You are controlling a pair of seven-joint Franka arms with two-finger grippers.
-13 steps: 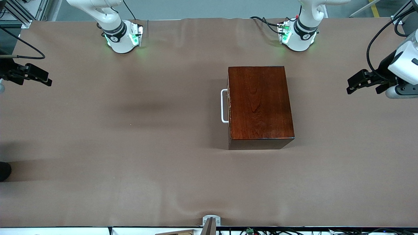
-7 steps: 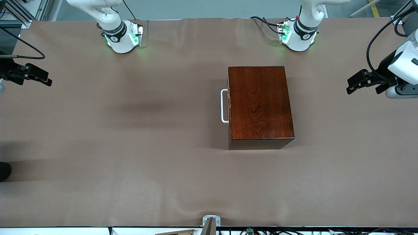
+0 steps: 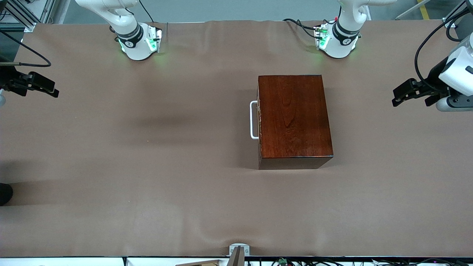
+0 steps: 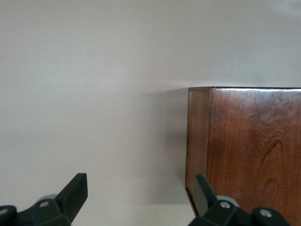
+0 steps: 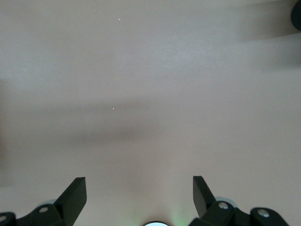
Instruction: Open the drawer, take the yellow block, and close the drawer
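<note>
The dark reddish-brown wooden box point(image 3: 293, 118) stands on the table, closer to the left arm's end. Its drawer is pushed fully in, so only the white bar handle point(image 3: 253, 120) shows, facing the right arm's end. The yellow block is hidden. My left gripper point(image 3: 412, 99) hangs open and empty over the table's left-arm end. In the left wrist view this gripper point(image 4: 139, 193) looks down on a corner of the box point(image 4: 249, 150). At the table's right-arm end, well away from the box, my right gripper point(image 3: 51, 90) hovers; in its wrist view it point(image 5: 139, 195) is open over bare cloth.
A brown cloth point(image 3: 147, 166) covers the table, with slight wrinkles. The two arm bases point(image 3: 138, 44) point(image 3: 336, 42) stand along the edge farthest from the front camera. A small grey bracket point(image 3: 239, 249) sits at the nearest edge. A dark object point(image 3: 5, 194) pokes in at the right arm's end.
</note>
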